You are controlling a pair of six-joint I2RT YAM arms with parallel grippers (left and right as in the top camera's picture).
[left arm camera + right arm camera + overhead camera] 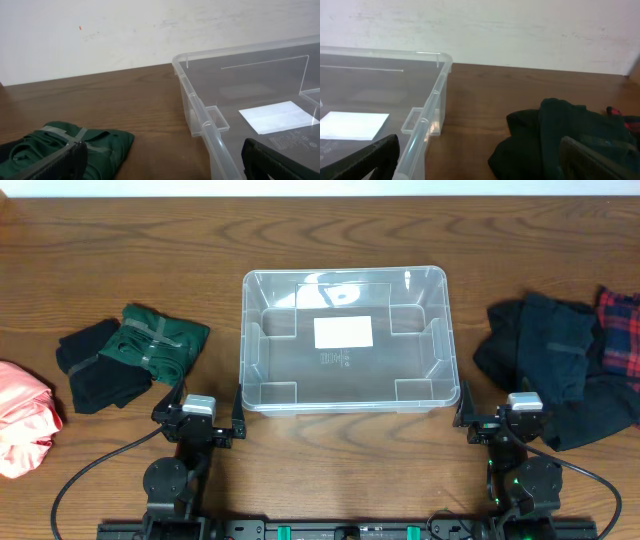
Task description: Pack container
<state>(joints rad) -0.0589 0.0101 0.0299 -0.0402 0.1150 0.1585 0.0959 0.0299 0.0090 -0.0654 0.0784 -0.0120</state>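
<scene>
The clear plastic container (252,350) sits mid-table, empty, with a white label (343,332) on its bottom. It also shows in the left wrist view (210,131) and the right wrist view (427,117). My left gripper (198,423) is open and empty near the container's front left corner, its fingers (161,162) straddling bare wood. My right gripper (500,420) is open and empty by the front right corner, its fingers (479,160) wide apart. A folded green garment (155,345) lies left; it also shows in the left wrist view (100,145).
Left of the container lie a black garment (95,370) and a pink garment (25,415). At the right lie a pile of dark clothes (555,365), also seen in the right wrist view (560,135), and a red plaid piece (620,330).
</scene>
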